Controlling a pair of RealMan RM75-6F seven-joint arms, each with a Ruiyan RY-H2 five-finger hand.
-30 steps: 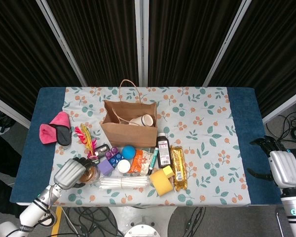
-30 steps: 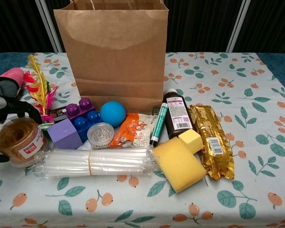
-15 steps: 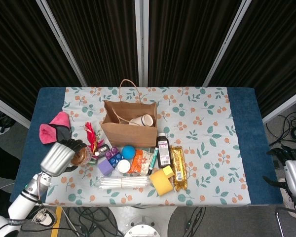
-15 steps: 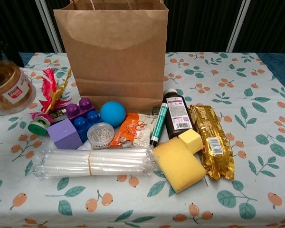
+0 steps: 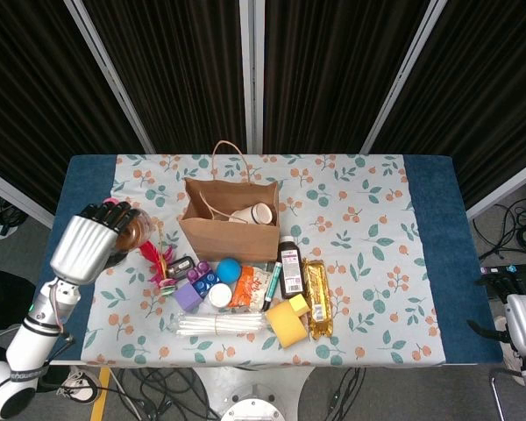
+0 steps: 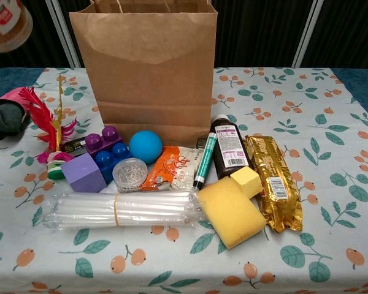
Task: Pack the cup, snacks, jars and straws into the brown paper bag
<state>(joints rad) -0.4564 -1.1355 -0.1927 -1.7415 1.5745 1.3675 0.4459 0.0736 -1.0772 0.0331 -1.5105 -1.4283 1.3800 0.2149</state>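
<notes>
From the head view, the left hand has risen off the counter since a second ago, when it sat low by the bundle of straws; it now hangs over the counter's left edge, well left of the brown paper bag, its fingers wrapped round the amber jar; the forearm slopes down and away to the lower left corner. The pink slippers that lay there before are now hidden behind the hand. The cup lies on its side inside the bag, as before; the straws, the orange snack packet and the gold snack bar have not moved. The right hand rests beyond the counter's right edge, lower in the picture than a second ago; whether its fingers are spread or curled I cannot tell.

From the chest view, the jar has gone from the counter at the left to the top left corner, cut by the frame edge, beside the upper part of the bag; the hand itself is not seen here. The feather toy stands where the jar was lifted from; the straws lie along the front, the small clear-lidded jar just behind them, touching the snack packet; the gold bar lies at the right.
</notes>
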